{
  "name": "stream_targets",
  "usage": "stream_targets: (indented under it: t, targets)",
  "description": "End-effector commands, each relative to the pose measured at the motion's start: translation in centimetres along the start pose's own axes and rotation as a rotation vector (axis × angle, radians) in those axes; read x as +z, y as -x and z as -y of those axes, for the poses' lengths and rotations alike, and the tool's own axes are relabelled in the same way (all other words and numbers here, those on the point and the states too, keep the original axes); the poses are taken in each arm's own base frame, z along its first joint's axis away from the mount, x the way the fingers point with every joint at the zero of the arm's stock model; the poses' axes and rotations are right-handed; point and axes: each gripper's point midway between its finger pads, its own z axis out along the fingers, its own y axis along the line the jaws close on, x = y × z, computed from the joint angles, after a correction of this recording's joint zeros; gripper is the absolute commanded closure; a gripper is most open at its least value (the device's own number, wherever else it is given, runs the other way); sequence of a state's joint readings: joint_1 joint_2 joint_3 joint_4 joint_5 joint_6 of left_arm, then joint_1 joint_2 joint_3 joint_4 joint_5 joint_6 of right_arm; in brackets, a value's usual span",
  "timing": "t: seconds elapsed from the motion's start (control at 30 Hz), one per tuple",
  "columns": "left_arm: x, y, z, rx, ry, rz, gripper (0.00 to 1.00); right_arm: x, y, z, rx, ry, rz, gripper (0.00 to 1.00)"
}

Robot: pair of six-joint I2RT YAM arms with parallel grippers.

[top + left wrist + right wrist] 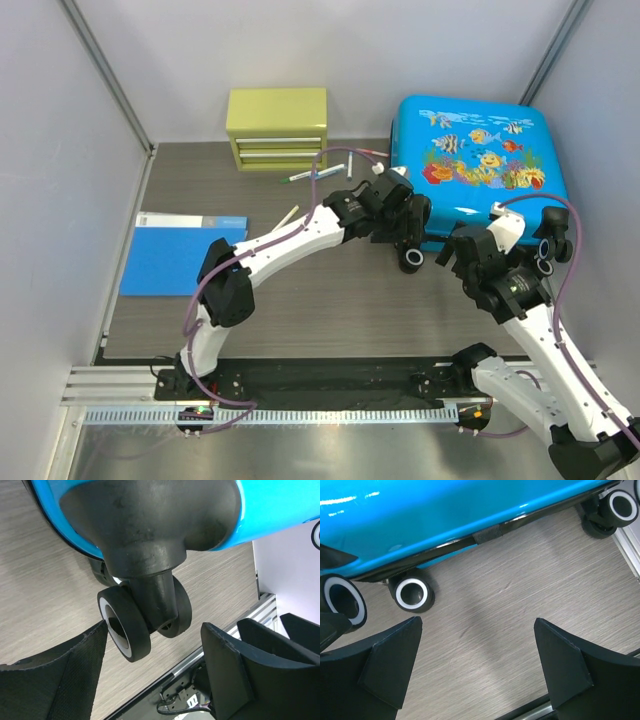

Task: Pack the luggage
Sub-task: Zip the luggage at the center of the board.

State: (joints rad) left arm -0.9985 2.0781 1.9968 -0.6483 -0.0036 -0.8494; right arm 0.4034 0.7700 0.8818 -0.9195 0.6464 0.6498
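The luggage (480, 150), a bright-blue hard-shell suitcase with a fish print, lies closed at the back right of the table. My left gripper (408, 232) is at its near left corner. In the left wrist view the open left gripper (155, 647) has its fingers either side of a black caster wheel (132, 625), and one finger's edge is close to the wheel. My right gripper (462, 252) is open and empty in front of the suitcase's near side. The right wrist view shows the right gripper (477, 647) over bare table, with the blue shell (445, 515) and a wheel (411, 592) ahead of it.
A yellow-green drawer box (277, 128) stands at the back. A flat blue folder (180, 255) lies at the left. Pens (315, 172) lie near the drawer box. White walls close the left, back and right. A metal rail (300, 385) runs along the near edge.
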Motion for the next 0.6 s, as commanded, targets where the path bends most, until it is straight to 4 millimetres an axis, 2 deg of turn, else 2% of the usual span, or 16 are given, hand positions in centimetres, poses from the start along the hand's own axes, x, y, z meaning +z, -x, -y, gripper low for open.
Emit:
stream_targets:
  t: [0.0, 0.23, 0.33, 0.37, 0.43, 0.57]
  targets:
    - [-0.5, 1.2, 2.2, -0.031, -0.047, 0.050, 0.26, 0.0, 0.3, -0.4, 0.024, 0.031, 0.022, 0.00]
    - [0.0, 0.9, 3.2, -0.052, -0.079, 0.046, 0.30, 0.1, -0.1, -0.4, 0.025, 0.038, 0.018, 0.00]
    - [0.3, 0.9, 3.3, -0.057, -0.086, 0.050, 0.36, 0.0, -0.2, -0.4, 0.025, 0.043, 0.014, 0.00]
    - [0.3, 1.0, 3.4, -0.059, -0.089, 0.053, 0.45, 0.1, -0.2, -0.4, 0.025, 0.043, 0.014, 0.00]
    - [0.2, 1.2, 3.6, -0.060, -0.097, 0.061, 0.53, 0.0, -0.2, -0.4, 0.025, 0.045, 0.015, 0.00]
    - [-0.1, 1.9, 3.8, -0.073, -0.121, 0.089, 0.79, -0.1, -0.4, -0.7, 0.022, 0.064, 0.007, 0.00]
